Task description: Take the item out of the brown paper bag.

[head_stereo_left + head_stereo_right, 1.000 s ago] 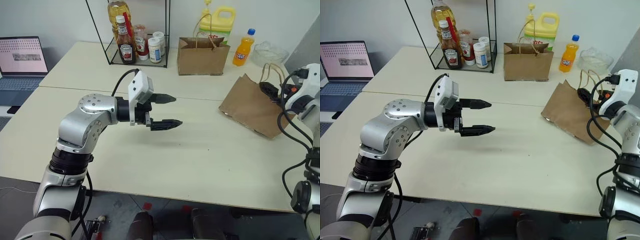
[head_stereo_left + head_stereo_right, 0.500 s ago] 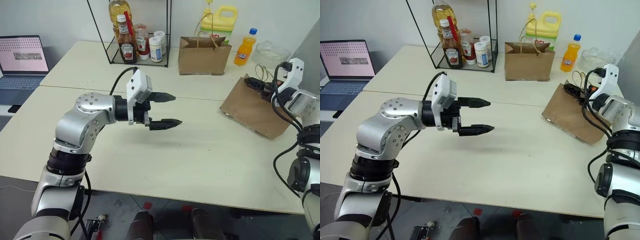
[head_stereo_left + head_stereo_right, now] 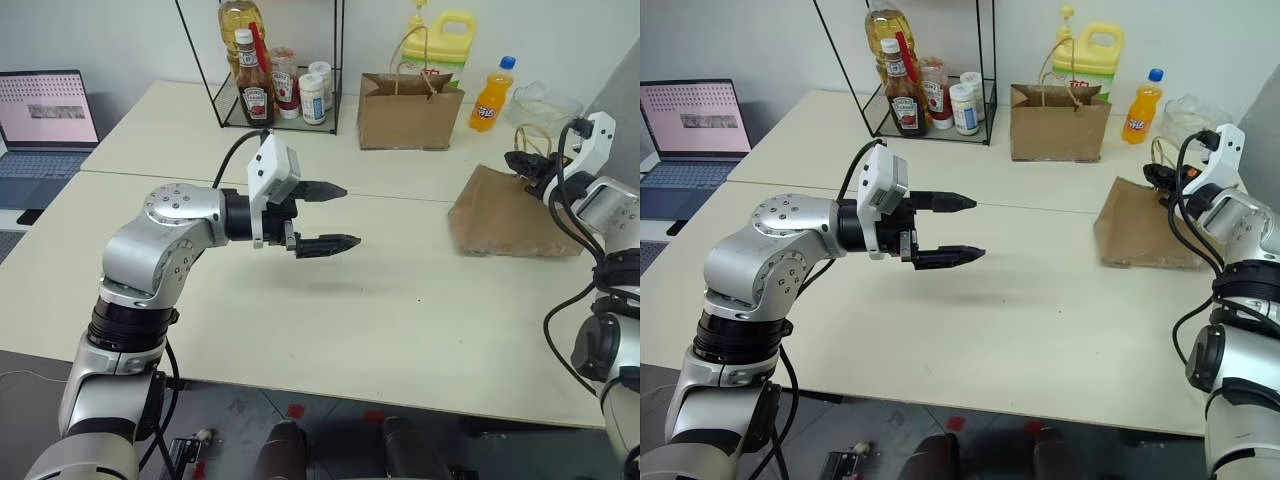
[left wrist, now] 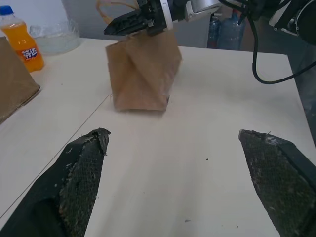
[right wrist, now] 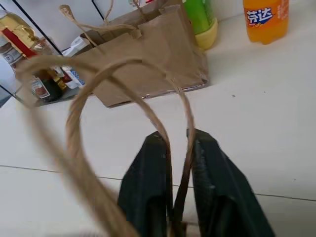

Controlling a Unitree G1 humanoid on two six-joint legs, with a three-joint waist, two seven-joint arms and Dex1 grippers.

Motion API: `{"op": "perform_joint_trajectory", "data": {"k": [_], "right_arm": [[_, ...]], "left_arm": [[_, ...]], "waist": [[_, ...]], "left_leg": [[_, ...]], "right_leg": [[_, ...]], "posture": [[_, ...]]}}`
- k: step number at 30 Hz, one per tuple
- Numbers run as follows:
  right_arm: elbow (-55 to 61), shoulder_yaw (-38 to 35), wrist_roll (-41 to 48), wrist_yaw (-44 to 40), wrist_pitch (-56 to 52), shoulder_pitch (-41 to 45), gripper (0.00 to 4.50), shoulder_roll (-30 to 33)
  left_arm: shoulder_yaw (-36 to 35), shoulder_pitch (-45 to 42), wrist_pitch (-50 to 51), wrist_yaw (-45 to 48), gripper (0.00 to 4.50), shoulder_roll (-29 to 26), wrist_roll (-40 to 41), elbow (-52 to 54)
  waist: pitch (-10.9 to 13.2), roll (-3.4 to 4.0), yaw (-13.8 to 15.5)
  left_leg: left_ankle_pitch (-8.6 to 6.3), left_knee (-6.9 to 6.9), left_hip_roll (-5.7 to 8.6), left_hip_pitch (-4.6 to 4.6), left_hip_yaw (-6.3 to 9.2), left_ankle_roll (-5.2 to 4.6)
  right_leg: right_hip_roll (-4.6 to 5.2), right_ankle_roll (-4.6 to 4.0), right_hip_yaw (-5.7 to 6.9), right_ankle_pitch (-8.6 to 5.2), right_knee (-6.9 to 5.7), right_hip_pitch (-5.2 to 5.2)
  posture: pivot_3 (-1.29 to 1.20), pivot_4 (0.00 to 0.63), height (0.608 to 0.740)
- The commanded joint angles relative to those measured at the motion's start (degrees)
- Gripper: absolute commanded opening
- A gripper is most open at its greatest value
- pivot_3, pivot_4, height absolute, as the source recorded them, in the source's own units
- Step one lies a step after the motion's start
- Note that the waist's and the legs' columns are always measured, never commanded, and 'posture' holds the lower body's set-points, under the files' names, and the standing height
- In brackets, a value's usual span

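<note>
Soft, even light washes everything I see; below my left claw (image 3: 335, 215) a faint shadow smudges the pale tabletop (image 3: 420, 330). Near cord loops (image 5: 74, 123) blur.

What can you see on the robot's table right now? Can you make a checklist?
Surface: cream table, bare in the middle.
Job's things: creased bag upright at the right edge; cola not seen.
Clutter: second bag, orange soda, yellow jug, wire rack with sauce bottles, clear bowl.
Grippers: left gripper open, hovering mid-table; right gripper shut on the creased bag's cord handle.
Cables: black leads along the right arm.
Surroundings: laptop at the left.
</note>
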State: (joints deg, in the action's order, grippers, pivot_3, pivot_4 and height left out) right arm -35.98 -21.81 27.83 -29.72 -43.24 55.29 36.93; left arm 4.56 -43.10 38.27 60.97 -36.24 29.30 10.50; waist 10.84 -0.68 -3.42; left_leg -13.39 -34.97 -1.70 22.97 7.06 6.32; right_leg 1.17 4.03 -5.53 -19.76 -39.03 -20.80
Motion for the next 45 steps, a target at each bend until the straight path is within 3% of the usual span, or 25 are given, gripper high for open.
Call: {"op": "perform_joint_trajectory", "data": {"k": [1, 9, 20, 26, 36, 45], "right_arm": [[6.1, -2.2, 2.3, 1.0, -1.2, 0.0, 0.09, 0.0], [17.9, -0.9, 6.3, 2.9, -7.0, -0.4, 0.08, -5.0], [30.2, -1.3, 12.7, 16.3, -12.8, 2.4, 0.08, -21.1], [27.8, 0.6, 13.3, 19.3, -9.7, 6.0, 0.08, -29.6], [19.0, 1.4, 12.8, 18.4, -4.1, 14.7, 0.08, -33.6], [17.1, 5.1, 11.3, 19.1, 2.0, 14.5, 0.08, -42.8]], "left_arm": [[-0.9, -0.8, -0.7, 0.7, 4.50, -0.2, 0.9, 0.6], [-2.6, 1.9, 1.7, -1.0, 4.50, -0.6, 2.0, 3.1], [-13.5, 14.5, 12.1, -11.7, 4.50, -5.0, 8.5, 15.5], [-19.4, 17.3, 15.9, -18.0, 4.50, -6.0, 11.6, 18.7], [-25.0, 21.0, 17.6, -22.4, 4.50, -8.2, 15.0, 21.0], [-33.3, 24.7, 21.1, -28.1, 4.50, -9.3, 21.9, 25.0]], "waist": [[0.0, 0.00, 0.0], [0.0, 0.01, -0.4], [0.0, 0.06, -2.0], [0.0, 0.08, -2.1], [0.0, 0.10, -2.1], [0.0, 0.10, -2.2]], "left_leg": [[0.00, 0.00, 0.00, 0.00, 0.00, 0.00], [0.00, -0.01, -0.01, 0.00, -0.01, 0.00], [0.00, -0.08, -0.08, 0.01, -0.06, -0.07], [0.14, -0.11, -0.06, -0.01, -0.03, -0.24], [0.15, -0.03, -0.06, 0.02, -0.02, -0.25], [0.15, 0.00, -0.08, 0.02, -0.02, -0.24]], "right_leg": [[0.00, 0.00, 0.00, 0.00, 0.00, -0.01], [0.00, 0.00, -0.01, 0.00, -0.05, -0.05], [-0.01, -0.01, -0.04, 0.00, -0.92, -0.51], [-0.02, -0.02, -0.03, 0.00, -1.06, -0.55], [-0.02, -0.03, 0.00, 0.01, -1.01, -0.60], [-0.02, -0.03, 0.00, 0.01, -1.02, -0.64]], "posture": [[0.00, 0.150, 0.740], [0.00, 0.150, 0.740], [0.00, 0.150, 0.740], [0.00, 0.150, 0.740], [0.00, 0.150, 0.740], [0.00, 0.150, 0.740]]}}
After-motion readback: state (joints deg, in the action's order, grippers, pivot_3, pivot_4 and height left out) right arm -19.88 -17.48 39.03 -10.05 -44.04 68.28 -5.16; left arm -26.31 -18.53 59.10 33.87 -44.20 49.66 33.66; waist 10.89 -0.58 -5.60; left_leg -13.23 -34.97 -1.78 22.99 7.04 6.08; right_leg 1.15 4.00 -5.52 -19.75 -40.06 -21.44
